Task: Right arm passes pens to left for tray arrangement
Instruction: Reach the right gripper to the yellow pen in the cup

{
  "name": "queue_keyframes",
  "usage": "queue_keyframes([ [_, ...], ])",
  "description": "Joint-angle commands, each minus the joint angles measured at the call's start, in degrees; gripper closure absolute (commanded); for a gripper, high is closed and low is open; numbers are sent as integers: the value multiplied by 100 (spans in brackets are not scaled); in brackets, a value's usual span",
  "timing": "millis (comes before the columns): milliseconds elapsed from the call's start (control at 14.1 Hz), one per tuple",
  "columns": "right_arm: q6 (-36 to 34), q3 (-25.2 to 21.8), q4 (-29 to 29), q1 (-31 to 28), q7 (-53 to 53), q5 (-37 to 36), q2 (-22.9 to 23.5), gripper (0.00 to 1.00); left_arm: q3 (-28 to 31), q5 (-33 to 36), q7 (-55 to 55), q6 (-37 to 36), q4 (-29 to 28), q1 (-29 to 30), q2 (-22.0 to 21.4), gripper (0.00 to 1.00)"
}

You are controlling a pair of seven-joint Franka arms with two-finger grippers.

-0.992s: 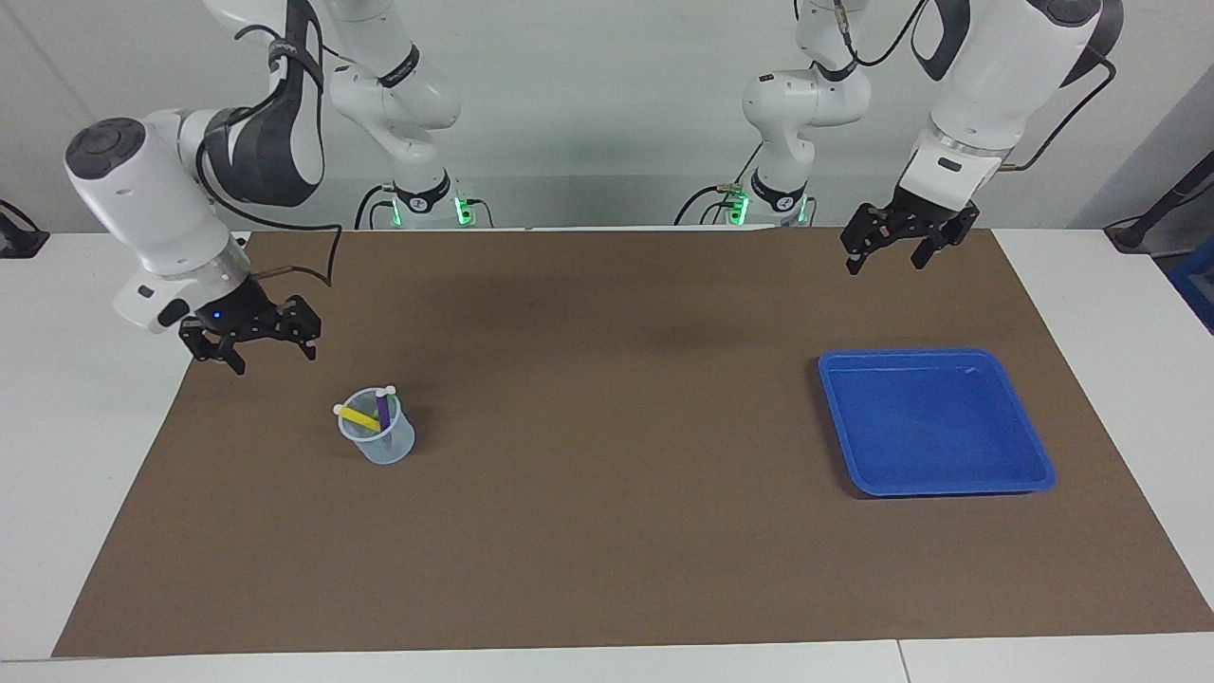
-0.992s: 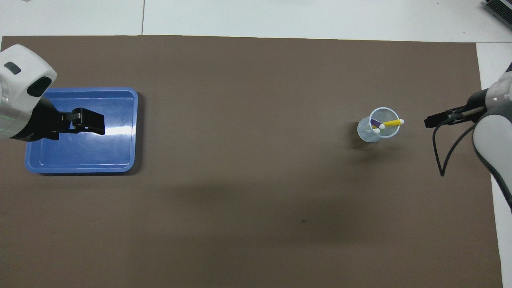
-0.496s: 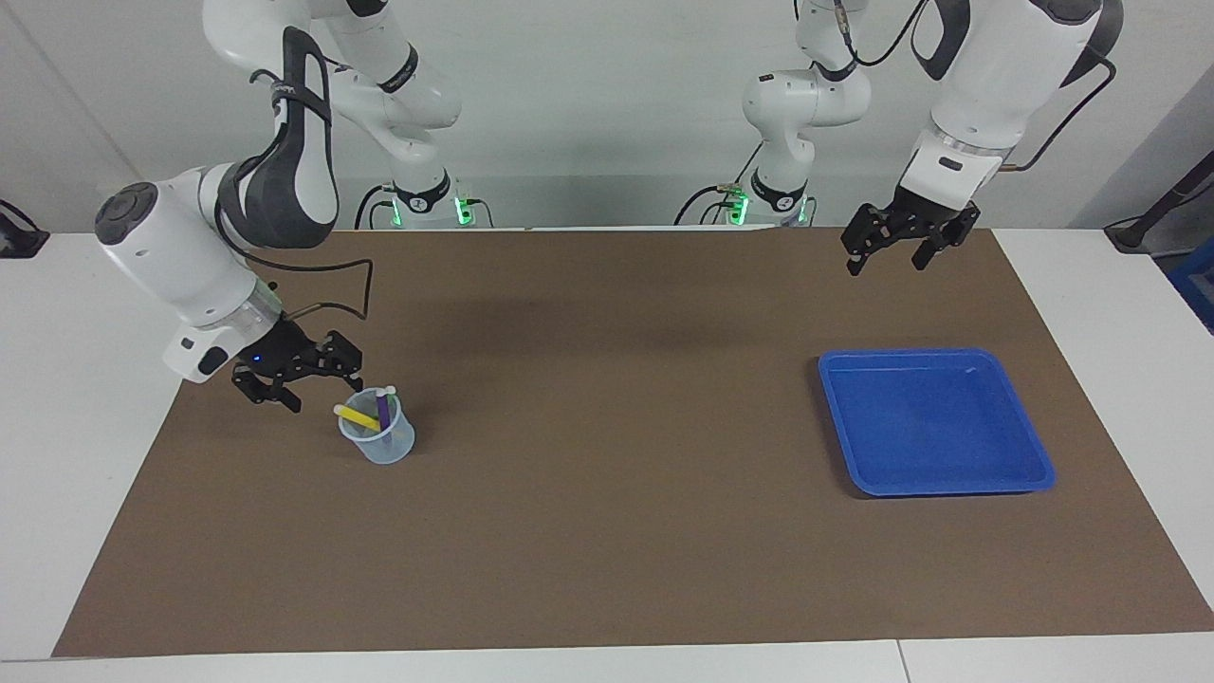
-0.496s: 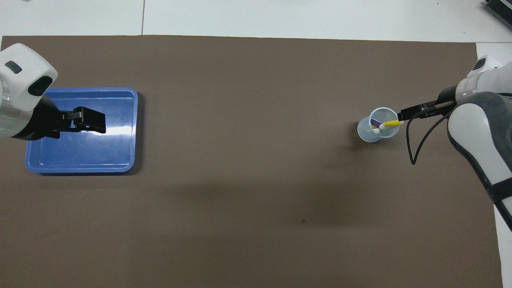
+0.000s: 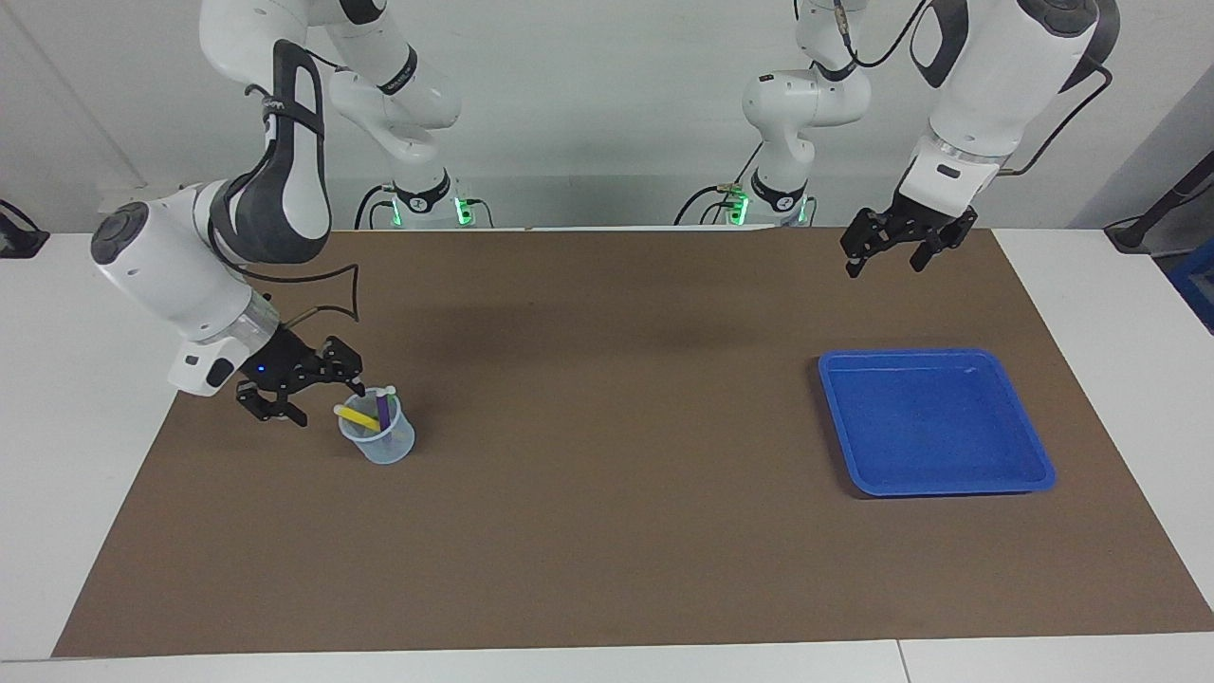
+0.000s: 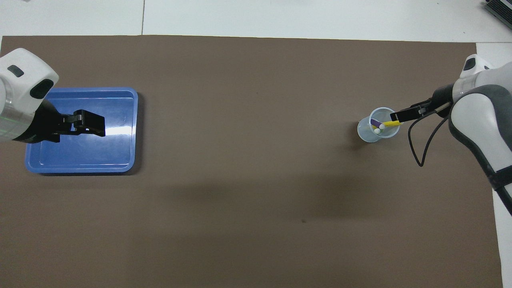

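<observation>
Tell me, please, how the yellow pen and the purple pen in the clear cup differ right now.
The yellow pen leans steeply, its whitish tip sticking out over the cup's rim toward the right gripper; the purple pen stands closer to upright, its tip above the rim. The right gripper's open fingers flank the yellow pen's tip, while the purple pen sits clear of them. Both are slim, whitish-tipped, and stand in the clear cup.
</observation>
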Motion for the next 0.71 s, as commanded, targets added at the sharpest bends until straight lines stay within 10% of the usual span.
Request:
queue_keyframes([
  [0,98,34,-68,-30,-196,140,-9,17,28,40,-89,51,-235,3,-202,0],
  [637,396,34,-305,-12,-328,140,79,47,20,49,-54,87,-279,-85,-210,0],
])
